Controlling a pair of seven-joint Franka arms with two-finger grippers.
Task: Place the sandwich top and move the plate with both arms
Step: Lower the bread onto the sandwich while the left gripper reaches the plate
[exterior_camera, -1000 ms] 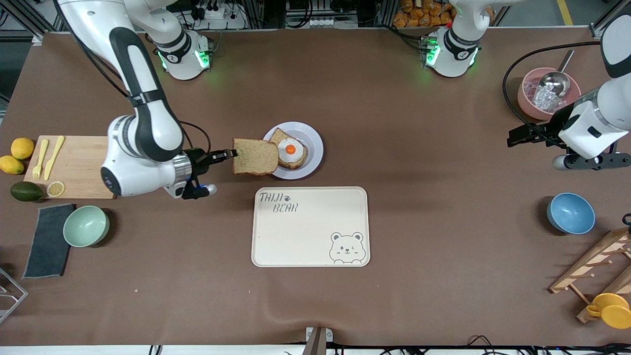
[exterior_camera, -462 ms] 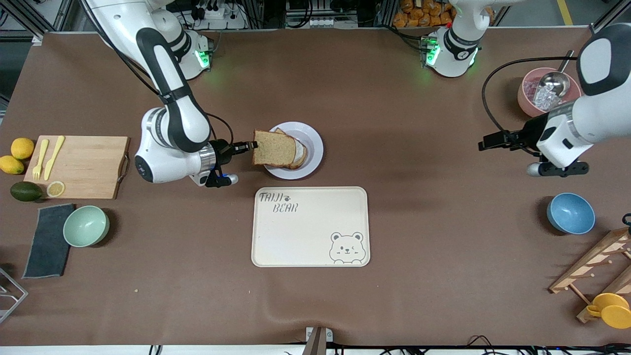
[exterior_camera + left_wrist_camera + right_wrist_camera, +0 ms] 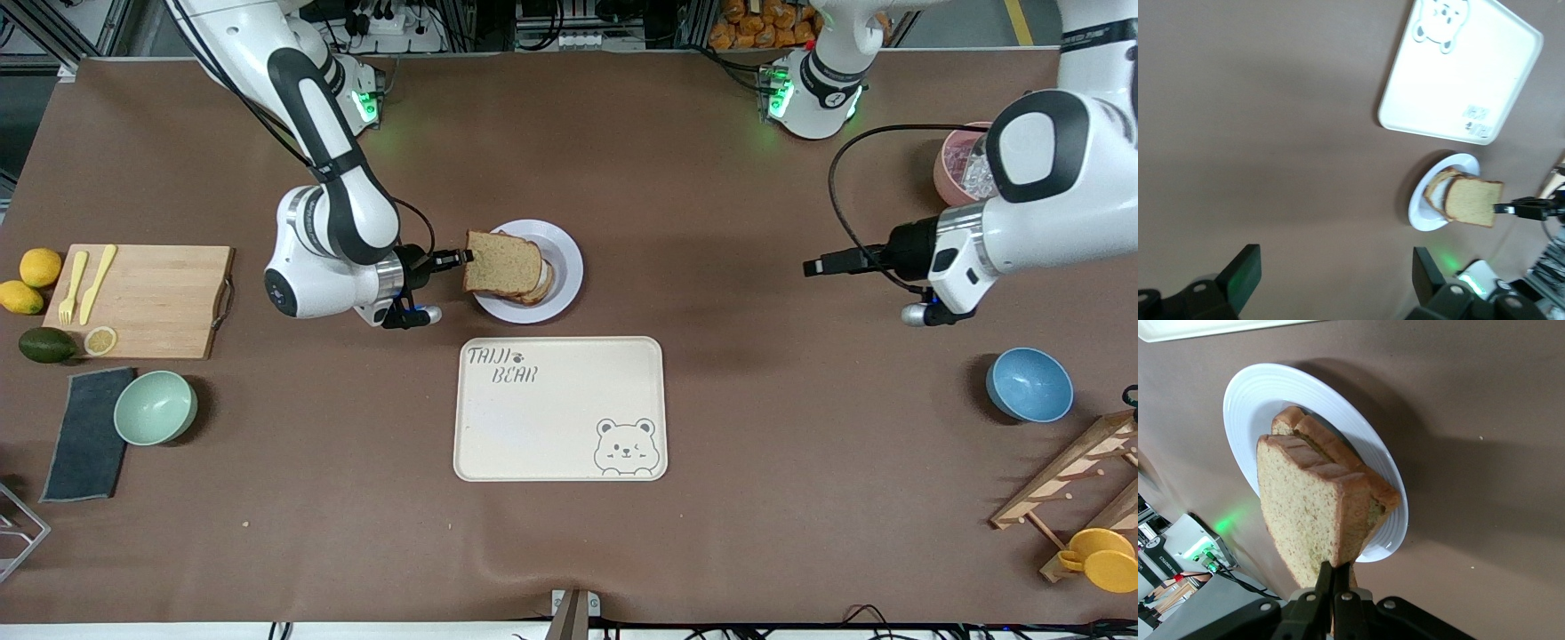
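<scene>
My right gripper [image 3: 464, 258] is shut on one edge of the sandwich top [image 3: 502, 262], a plain brown bread slice. It holds the slice just over the pale plate [image 3: 569, 253], above the lower bread slice [image 3: 541, 281], whose egg is hidden. In the right wrist view the jaws [image 3: 1336, 570] pinch the sandwich top [image 3: 1305, 513], tilted over the plate [image 3: 1248, 400]. My left gripper [image 3: 811, 266] is open and empty, in the air toward the left arm's end of the table. Its wrist view shows its spread jaws [image 3: 1336, 277], the sandwich top [image 3: 1471, 201] and the plate [image 3: 1423, 219].
A cream bear tray [image 3: 560, 409] lies nearer the front camera than the plate. A cutting board [image 3: 142, 298], a mint bowl [image 3: 156, 406] and a grey cloth [image 3: 87, 433] are at the right arm's end. A blue bowl [image 3: 1029, 384] and a pink bowl [image 3: 951, 173] are at the left arm's end.
My right gripper has carried the sandwich top from beside the plate to over it, covering the egg. My left arm has swung in from its end of the table toward the plate.
</scene>
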